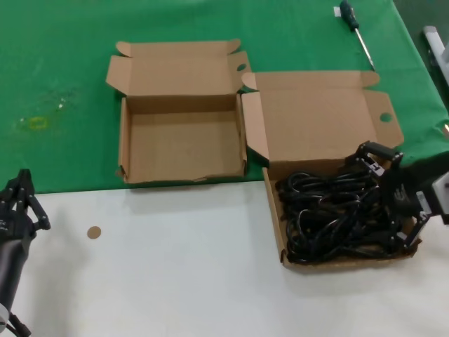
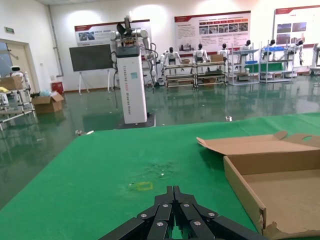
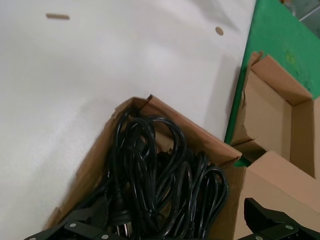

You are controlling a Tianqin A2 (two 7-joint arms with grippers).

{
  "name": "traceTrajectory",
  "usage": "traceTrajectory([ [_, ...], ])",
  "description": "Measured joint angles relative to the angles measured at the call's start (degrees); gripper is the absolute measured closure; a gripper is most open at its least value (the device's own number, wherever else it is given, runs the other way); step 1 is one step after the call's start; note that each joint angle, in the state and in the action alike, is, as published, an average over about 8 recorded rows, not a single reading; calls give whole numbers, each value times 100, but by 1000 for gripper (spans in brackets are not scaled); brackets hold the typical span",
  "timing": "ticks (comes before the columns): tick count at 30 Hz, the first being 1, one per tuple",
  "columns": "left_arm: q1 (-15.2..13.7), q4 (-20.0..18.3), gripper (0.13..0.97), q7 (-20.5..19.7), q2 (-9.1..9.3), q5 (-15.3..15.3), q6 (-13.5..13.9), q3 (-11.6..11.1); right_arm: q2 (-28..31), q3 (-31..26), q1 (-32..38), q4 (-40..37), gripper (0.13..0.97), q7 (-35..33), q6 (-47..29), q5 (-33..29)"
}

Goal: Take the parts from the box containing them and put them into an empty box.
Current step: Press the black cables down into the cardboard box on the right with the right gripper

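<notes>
Cords (image 1: 330, 214) lie under open R gripper (image 1: 395, 200).

The cords (image 1: 335, 214) are black, a glossy tangle inside the plain brown wide box (image 1: 277, 232). Left of that box, the narrow box (image 1: 124, 140) is the same unprinted cardboard brown, inside and out. Both boxes lie where a bright green cloth (image 1: 63, 77) meets a white surface (image 1: 175, 274); the cloth carries a faint yellowish smudge (image 1: 35, 123) well left of the narrow box. A small tan disc (image 1: 94, 232) lies on the white, left of the wide box. Beyond the wide box lies a screwdriver (image 1: 356, 31) with a dark green handle and silvery shaft. The right gripper (image 1: 395, 203) over the cords is black, and the left gripper (image 1: 21, 203) is black too.
</notes>
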Motion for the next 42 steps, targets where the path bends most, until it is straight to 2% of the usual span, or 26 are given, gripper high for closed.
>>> traceTrajectory([
  [15, 0, 0, 945, 0, 0, 1, 0, 0, -363, -209, 294, -495, 170, -142, 90, -366],
  [24, 0, 0, 945, 0, 0, 1, 0, 0, -412, -233, 301, -592, 284, -30, 110, -426],
  [32, 0, 0, 945, 0, 0, 1, 0, 0, -468, -255, 359, -701, 469, -84, 249, -551],
  [36, 0, 0, 945, 0, 0, 1, 0, 0, -468, -270, 373, -721, 469, -71, 271, -598],
  [42, 0, 0, 945, 0, 0, 1, 0, 0, -439, -282, 354, -718, 635, -18, 270, -634],
])
